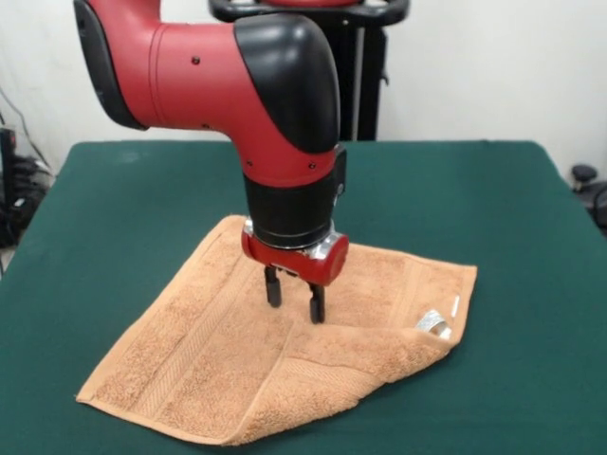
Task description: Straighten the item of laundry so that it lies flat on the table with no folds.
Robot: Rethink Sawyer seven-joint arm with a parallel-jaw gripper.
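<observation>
The item of laundry point(199, 360) is an orange-tan terry towel lying on the dark green table point(493, 209), near its front edge. Its near right part is folded over, with a thick doubled edge running from the front corner to the right corner. A small white label point(434, 324) shows at that right corner. Woven border bands run along the left side. My gripper point(295, 301) hangs straight down over the towel's middle, at the inner edge of the fold. Its two black fingers point(273, 287) stand slightly apart, open, with nothing between them, tips at or just above the cloth.
The red and black arm point(237, 85) comes down from the upper left and hides part of the towel's far edge. A black stand point(365, 76) rises behind the table. Green felt surrounds the towel on the left, right and far sides.
</observation>
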